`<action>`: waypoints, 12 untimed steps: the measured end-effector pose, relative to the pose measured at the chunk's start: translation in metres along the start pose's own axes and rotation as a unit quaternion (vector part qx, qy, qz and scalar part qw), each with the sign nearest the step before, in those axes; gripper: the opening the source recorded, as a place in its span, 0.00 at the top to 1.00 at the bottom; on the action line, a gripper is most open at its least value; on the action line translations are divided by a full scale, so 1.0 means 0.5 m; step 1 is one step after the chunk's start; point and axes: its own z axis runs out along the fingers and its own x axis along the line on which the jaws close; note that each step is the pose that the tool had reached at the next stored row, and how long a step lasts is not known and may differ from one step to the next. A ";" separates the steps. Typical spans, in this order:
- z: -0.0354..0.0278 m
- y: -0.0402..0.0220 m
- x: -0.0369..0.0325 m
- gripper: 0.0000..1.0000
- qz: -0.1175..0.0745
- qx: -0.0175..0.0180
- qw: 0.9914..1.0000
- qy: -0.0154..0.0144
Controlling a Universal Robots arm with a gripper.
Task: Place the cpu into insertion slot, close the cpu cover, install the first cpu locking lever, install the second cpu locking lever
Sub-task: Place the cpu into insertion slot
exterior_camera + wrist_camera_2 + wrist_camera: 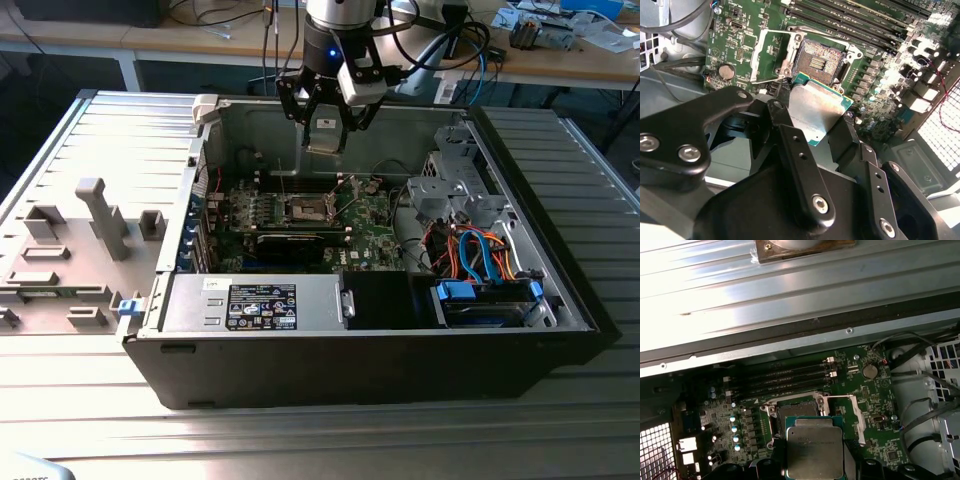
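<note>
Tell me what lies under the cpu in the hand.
The cpu, gripped in the hand, hangs over the green board and its open insertion slot: dark centre bare, cpu cover swung aside. In the first wrist view the cpu hides part of the slot.

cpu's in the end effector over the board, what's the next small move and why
Probably a slow, straight descent toward the insertion slot. The end effector grips the cpu by its edges, well above the board in the exterior view. The slot's dark centre is bare, and the cpu cover is swung open beside it, so nothing visible blocks the way down.
</note>
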 end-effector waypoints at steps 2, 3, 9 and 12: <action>0.000 0.000 0.000 0.46 0.002 0.000 1.000 0.000; 0.000 0.000 0.000 0.46 0.002 0.000 1.000 0.000; 0.000 0.000 0.000 0.46 0.005 0.001 1.000 0.000; 0.000 0.000 0.000 0.46 0.007 0.001 1.000 0.000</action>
